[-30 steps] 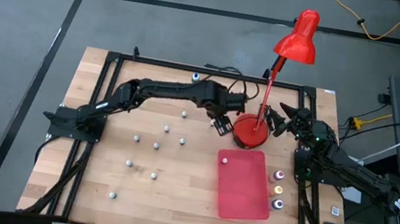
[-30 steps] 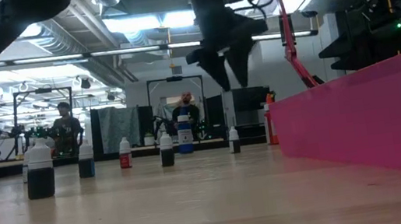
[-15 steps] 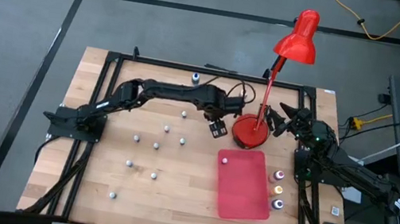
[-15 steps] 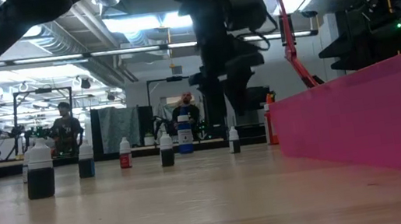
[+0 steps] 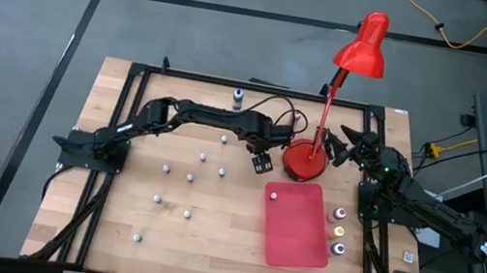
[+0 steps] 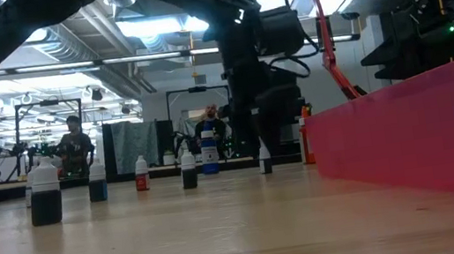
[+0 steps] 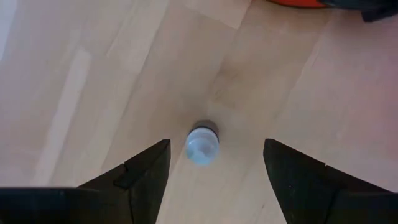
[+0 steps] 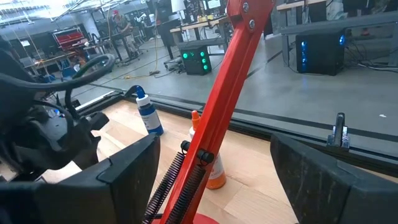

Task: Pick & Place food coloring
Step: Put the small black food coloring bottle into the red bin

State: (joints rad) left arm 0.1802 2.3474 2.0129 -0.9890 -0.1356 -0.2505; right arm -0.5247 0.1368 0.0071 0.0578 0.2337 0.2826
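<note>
Left gripper (image 7: 214, 171) hangs over a tiny pale-capped food coloring bottle (image 7: 202, 145), fingers spread w/ the bottle between them, not touching yet. Bottle stands upright on the light wooden counter (image 5: 211, 220), just left of the red lamp's round base (image 5: 304, 159) and just past the far-left corner of the flat red rectangular mat (image 5: 296, 223). Judging by looks: very light, stiff plastic, smooth cap, prob. slippery and easy to tip. Best hold is on the body below the cap, squeezing from both sides, coming straight down. Right gripper (image 8: 214, 180) waits at the far right by the lamp stem, fingers wide apart, holding nothing.
</note>
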